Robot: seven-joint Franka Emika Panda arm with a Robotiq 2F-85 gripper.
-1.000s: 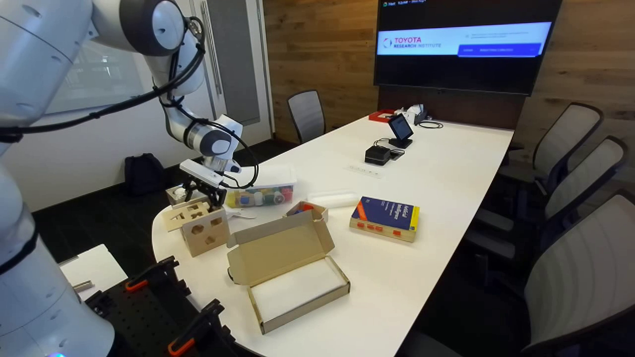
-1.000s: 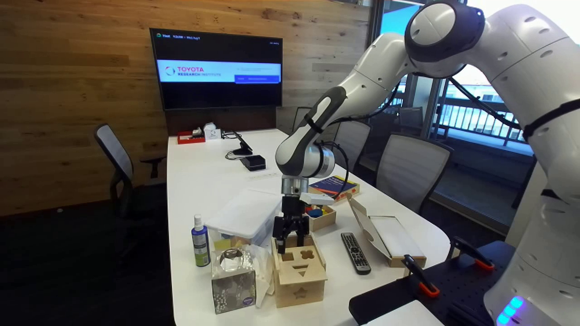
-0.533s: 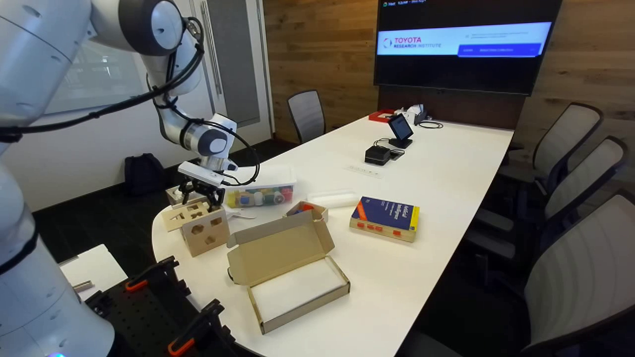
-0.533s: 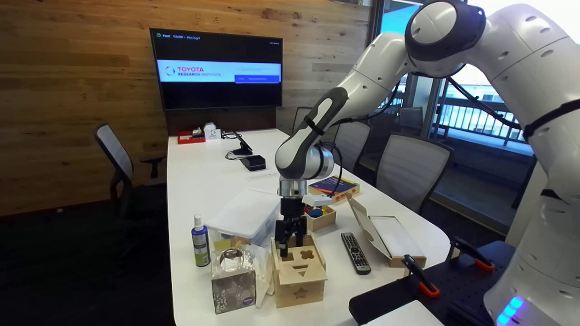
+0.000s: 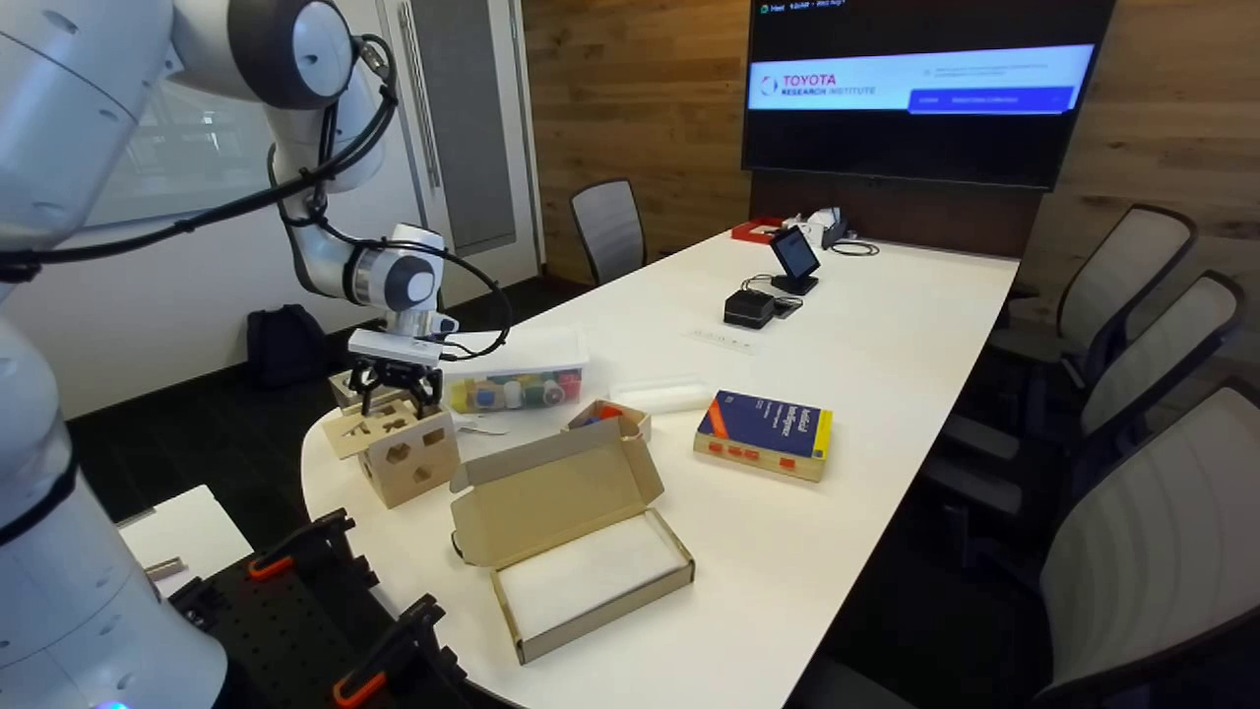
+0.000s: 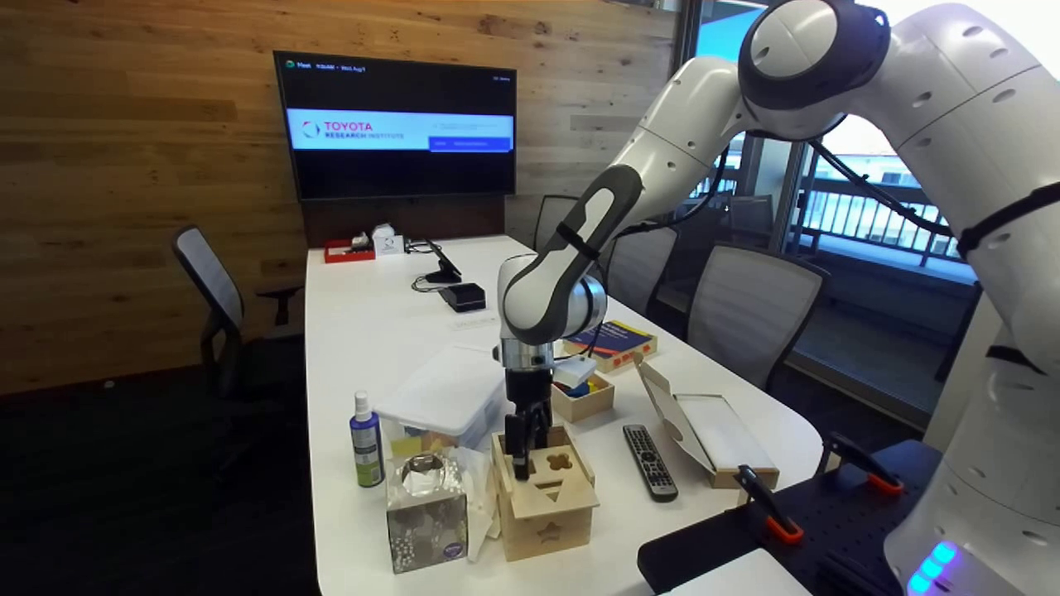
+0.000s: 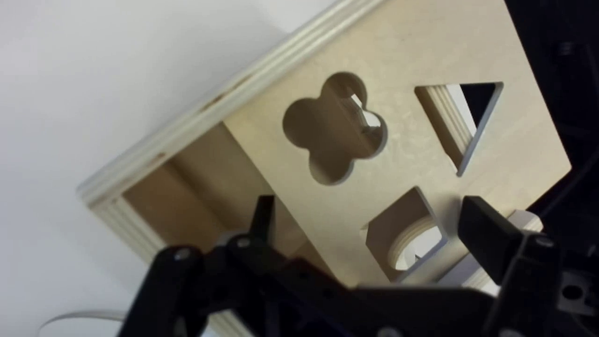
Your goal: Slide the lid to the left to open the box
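Note:
The box [image 6: 522, 540] is a small light-wood cube near the table's end; it also shows in an exterior view [image 5: 392, 483] and in the wrist view [image 7: 187, 122]. Its lid [image 6: 530, 501] is a thin wooden panel with clover, triangle and square cut-outs [image 7: 398, 168]. The lid is partly slid out, overhanging one end; the opposite end shows the dark inside. My gripper [image 7: 368, 206] is open over the top, also seen in both exterior views [image 5: 396, 406] [image 6: 532, 454]. One finger is over the uncovered opening, the other beyond the square cut-out. Whether the fingertips touch the wood is unclear.
A tissue box [image 6: 426, 526] and a lidded plastic bin [image 6: 451, 389] stand close beside the box. A remote [image 6: 650, 463] lies on its other side. A cardboard box [image 5: 591, 586], a small block tray [image 6: 586, 406] and a book [image 5: 763, 433] lie farther along.
My gripper has turned and shifted slightly toward the lid's overhanging end, moving lower. The box and lid have rotated slightly with it. The lid's opening looks about the same.

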